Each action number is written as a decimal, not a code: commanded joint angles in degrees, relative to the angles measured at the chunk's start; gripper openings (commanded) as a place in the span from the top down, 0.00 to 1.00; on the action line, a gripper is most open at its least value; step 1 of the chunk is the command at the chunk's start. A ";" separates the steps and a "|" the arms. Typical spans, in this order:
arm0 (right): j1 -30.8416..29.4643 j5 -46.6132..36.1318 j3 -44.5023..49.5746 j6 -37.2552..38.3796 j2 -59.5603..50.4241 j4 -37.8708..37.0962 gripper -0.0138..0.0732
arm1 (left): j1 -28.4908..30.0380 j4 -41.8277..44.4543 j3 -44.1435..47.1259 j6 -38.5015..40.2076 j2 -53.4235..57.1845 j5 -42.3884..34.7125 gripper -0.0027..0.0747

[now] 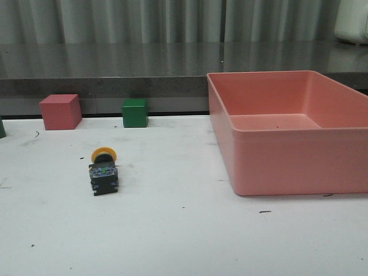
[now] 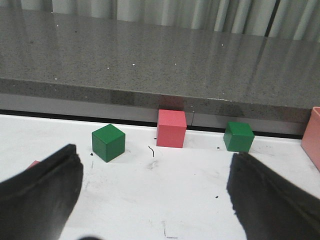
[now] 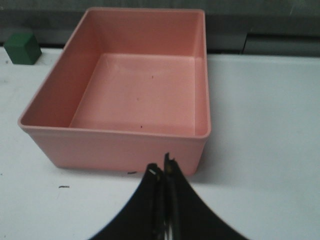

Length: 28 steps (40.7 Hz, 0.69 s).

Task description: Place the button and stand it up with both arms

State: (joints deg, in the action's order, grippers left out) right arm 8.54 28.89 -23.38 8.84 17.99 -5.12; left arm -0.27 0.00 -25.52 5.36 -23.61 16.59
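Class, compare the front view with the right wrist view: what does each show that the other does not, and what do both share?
Only the front view shows the yellow-capped push-button lying on its side and the pink cube at the back. Only the right wrist view shows the right arm's black claw gripper, jaws closed with nothing between them. Both show the empty pink plastic bin, a green cube beside it, and the white table.

Matte black, pointed tool fingers
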 commanded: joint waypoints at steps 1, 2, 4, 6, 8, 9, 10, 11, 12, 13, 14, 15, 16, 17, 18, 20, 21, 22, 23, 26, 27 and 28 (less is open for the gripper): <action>-0.32 -5.51 -1.26 -0.66 -5.14 -1.48 0.91 | -0.04 -1.07 -2.15 0.48 -1.14 -4.56 0.24; -0.32 -5.39 -1.26 -0.66 -6.09 -1.48 0.91 | -0.04 -1.07 -2.14 0.48 -1.50 -4.48 0.24; -0.32 -5.38 -1.26 -0.66 -7.98 -1.48 0.91 | -0.04 -1.52 -2.34 0.48 -2.45 -4.48 0.24; -0.32 -5.38 -1.26 -0.66 -9.31 -1.48 0.91 | -0.28 -2.31 -2.70 0.48 -3.86 -4.48 0.24; -0.32 -5.38 -1.26 -0.66 -10.05 -1.48 0.91 | -0.56 -3.50 -3.43 0.48 -5.67 -4.48 0.24; -0.32 -5.38 -1.26 -0.66 -10.07 -1.48 0.91 | -0.82 -3.91 -3.72 0.48 -6.84 -4.48 0.24; -0.32 -5.38 -1.26 -0.66 -10.07 -1.48 0.91 | -1.22 -4.27 -4.18 0.48 -7.77 -4.48 0.24; -0.32 -5.38 -1.26 -0.66 -10.07 -1.48 0.91 | -1.69 -4.72 -4.57 0.48 -9.06 -4.48 0.24; -0.32 -5.38 -1.26 -0.66 -10.07 -1.48 0.91 | -2.12 -5.17 -5.10 0.48 -10.08 -4.48 0.24; -0.32 -5.38 -1.26 -0.66 -10.07 -1.48 0.91 | -2.79 -5.18 -5.58 0.48 -11.54 -4.48 0.24; -0.32 -5.38 -1.26 -0.66 -10.07 -1.48 0.91 | -3.41 -5.18 -6.27 0.48 -12.69 -4.48 0.24; -0.32 -5.38 -1.26 -0.66 -10.07 -1.48 0.91 | -4.34 -5.18 -7.05 0.48 -14.31 -4.48 0.24; -0.32 -5.38 -1.26 -0.66 -10.07 -1.48 0.91 | -5.14 -5.18 -7.70 0.48 -16.04 -4.48 0.24; -0.32 -5.38 -1.26 -0.66 -10.07 -1.48 0.91 | -6.31 -5.18 -8.60 0.48 -17.37 -4.48 0.24; -0.32 -5.38 -1.26 -0.66 -10.07 -1.48 0.91 | -7.26 -5.18 -9.31 0.48 -18.75 -4.43 0.24; -0.32 -5.38 -1.26 -0.66 -10.07 -1.48 0.91 | -9.63 -5.18 -11.24 0.48 -22.11 -3.98 0.24; -0.32 -5.38 -1.26 -0.66 -10.07 -1.48 0.91 | -11.04 -5.18 -12.26 0.48 -24.03 -3.12 0.24; -0.32 -5.38 -1.26 -0.66 -10.07 -1.48 0.91 | -12.09 -5.18 -13.73 0.48 -25.64 -2.15 0.24; -0.32 -5.38 -1.26 -0.66 -10.07 -1.48 0.91 | -13.44 -5.31 -15.28 0.48 -28.49 -0.32 0.24; -0.32 -5.38 -1.26 -0.66 -10.07 -1.48 0.91 | -16.30 -6.39 -19.63 0.48 -34.45 4.40 0.24; -0.32 -5.38 -1.26 -0.66 -10.07 -1.48 0.91 | -17.17 -6.75 -21.49 0.48 -36.31 6.02 0.24; -0.32 -5.38 -1.26 -0.66 -10.07 -1.48 0.91 | -17.73 -7.24 -22.94 0.48 -38.71 8.30 0.24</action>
State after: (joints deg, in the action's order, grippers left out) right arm 8.54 28.38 -23.15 8.84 7.25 -5.48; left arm -15.75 -5.38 -42.72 5.36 -56.97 22.82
